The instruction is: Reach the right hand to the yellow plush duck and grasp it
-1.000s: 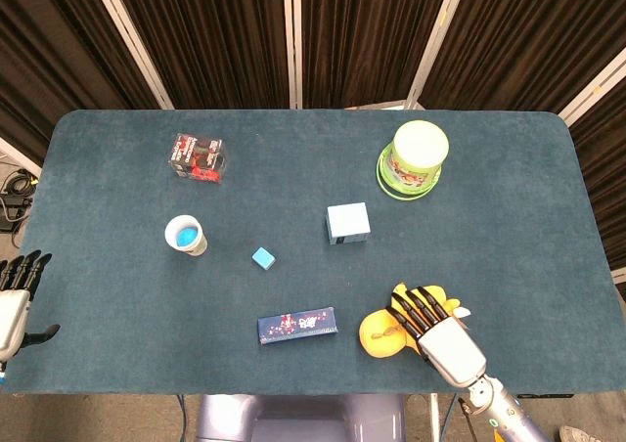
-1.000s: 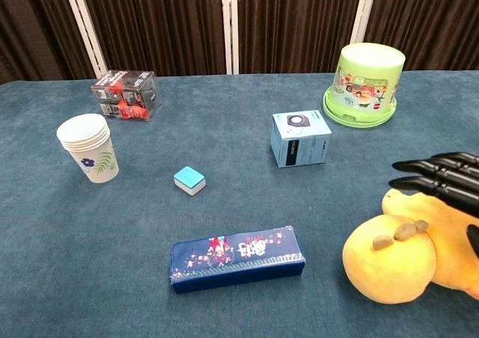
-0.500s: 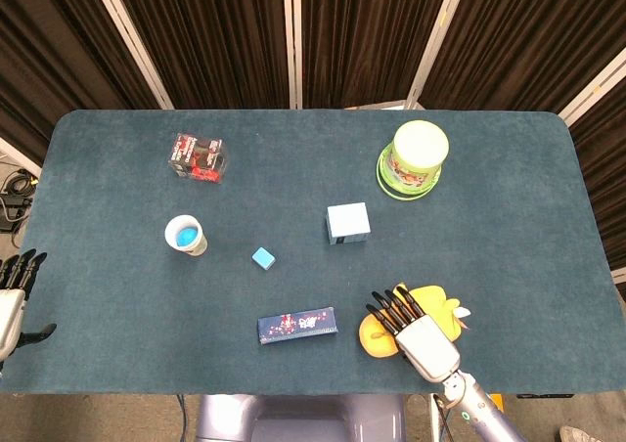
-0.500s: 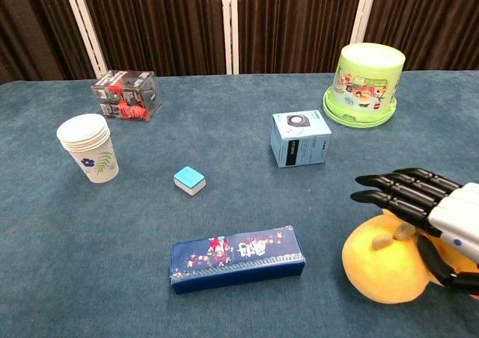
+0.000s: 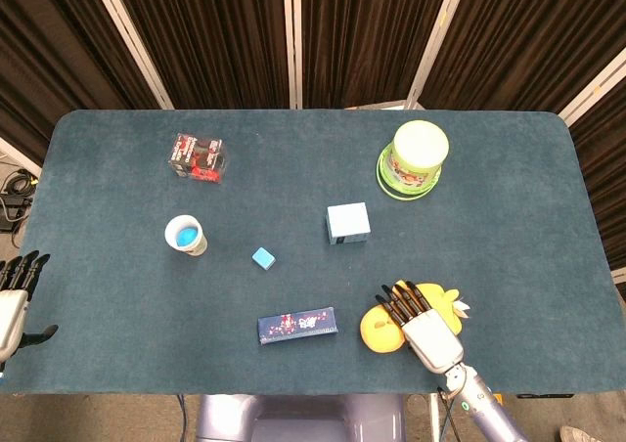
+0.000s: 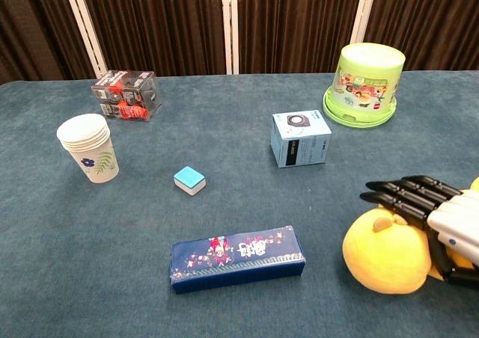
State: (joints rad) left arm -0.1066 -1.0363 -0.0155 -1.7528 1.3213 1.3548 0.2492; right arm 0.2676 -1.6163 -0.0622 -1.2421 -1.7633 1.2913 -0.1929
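The yellow plush duck point(image 5: 376, 329) lies near the table's front edge on the right, its round head point(image 6: 383, 251) pointing left. My right hand point(image 5: 421, 323) is over the duck's back, just right of the head. Its dark fingers point(image 6: 404, 194) reach straight out and close together across the top of the head, and the thumb point(image 6: 449, 269) hangs beside the duck. The fingers do not close round the plush. My left hand point(image 5: 12, 299) hangs off the table's left edge with its fingers stretched out and nothing in it.
A dark blue long box point(image 5: 296, 325) lies just left of the duck. Further back are a light blue box point(image 5: 347, 223), a small blue block point(image 5: 262, 257), a paper cup point(image 5: 185, 235), a clear box of red items point(image 5: 199, 156) and a green lidded tub point(image 5: 415, 158).
The right hand swung left over the duck's head, then drew back a little to the right and sank lower onto it. The left hand barely moved.
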